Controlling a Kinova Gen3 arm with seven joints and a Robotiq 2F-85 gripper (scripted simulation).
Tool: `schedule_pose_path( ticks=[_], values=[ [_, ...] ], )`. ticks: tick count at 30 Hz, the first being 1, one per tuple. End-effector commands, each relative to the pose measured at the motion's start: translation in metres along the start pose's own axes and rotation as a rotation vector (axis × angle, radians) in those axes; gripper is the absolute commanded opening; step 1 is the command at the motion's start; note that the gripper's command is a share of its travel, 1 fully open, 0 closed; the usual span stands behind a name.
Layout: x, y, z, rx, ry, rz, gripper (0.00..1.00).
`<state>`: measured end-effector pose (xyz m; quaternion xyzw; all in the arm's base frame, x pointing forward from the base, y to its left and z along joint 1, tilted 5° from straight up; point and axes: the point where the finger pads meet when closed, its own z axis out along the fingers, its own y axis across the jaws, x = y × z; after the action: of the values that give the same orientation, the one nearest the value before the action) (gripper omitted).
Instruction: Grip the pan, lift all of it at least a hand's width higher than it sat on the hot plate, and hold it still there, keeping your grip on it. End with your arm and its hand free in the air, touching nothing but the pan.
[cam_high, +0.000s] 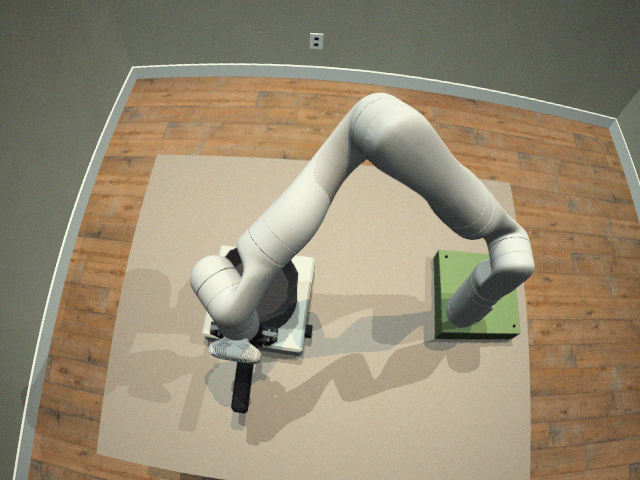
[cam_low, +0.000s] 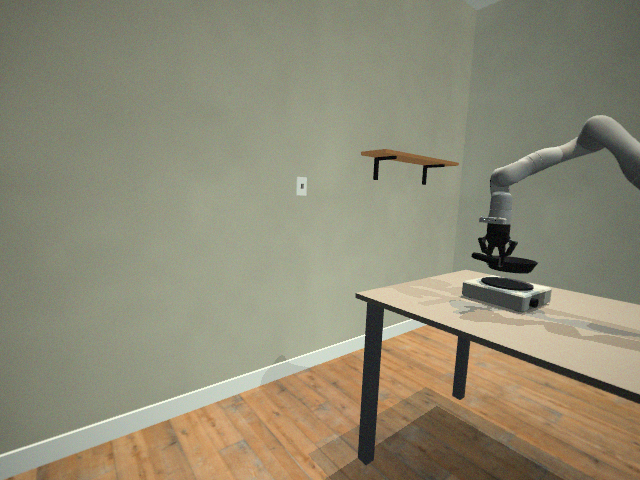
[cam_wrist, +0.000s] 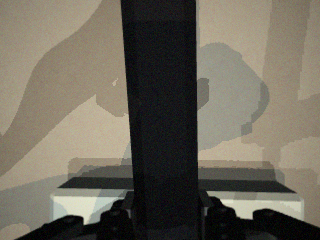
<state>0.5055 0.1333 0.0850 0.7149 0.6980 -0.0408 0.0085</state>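
Note:
The black pan (cam_low: 511, 265) hangs in the air above the white hot plate (cam_low: 509, 295) (cam_high: 302, 299) (cam_wrist: 75, 202), clear of its dark burner disc (cam_low: 506, 283). My gripper (cam_low: 497, 252) is shut on the pan's handle (cam_high: 241, 384) (cam_wrist: 160, 110), close to the bowl. In the top view the arm hides most of the pan bowl (cam_high: 281, 294); the handle sticks out past the hot plate's front edge. In the wrist view the handle runs straight up the middle of the picture and the hot plate's front lies below it.
The hot plate stands on a beige table (cam_low: 568, 341) (cam_high: 361, 413). The arm's green base plate (cam_high: 452, 268) sits at the table's right. A wooden wall shelf (cam_low: 408, 156) hangs behind and to the left of the arm.

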Motion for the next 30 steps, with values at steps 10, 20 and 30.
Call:
schedule_pose_path(
  ticks=[10, 20, 30],
  values=[
    [0.000, 0.002, -0.023, -0.008, 0.002, 0.001, 0.00],
    [0.000, 0.001, -0.038, -0.008, 0.002, 0.001, 0.00],
    [0.000, 0.003, -0.052, -0.008, 0.001, 0.001, 0.00]
  ],
)
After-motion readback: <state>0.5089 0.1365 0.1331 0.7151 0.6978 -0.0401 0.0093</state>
